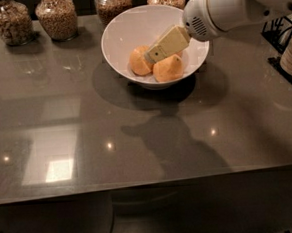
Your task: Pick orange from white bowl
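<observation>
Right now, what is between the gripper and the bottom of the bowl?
The oranges. In the camera view the gripper comes into the bowl from the right, just over them; I can't tell if it touches them.

A dark grey, glossy tabletop [137, 139] is carrying a large, deep, round white bowl [123, 35] toward its back middle, and four grain-filled glass jars [56, 17] are standing in a row along the far edge. My gripper [154, 53] is reaching into the bowl from the right.
</observation>
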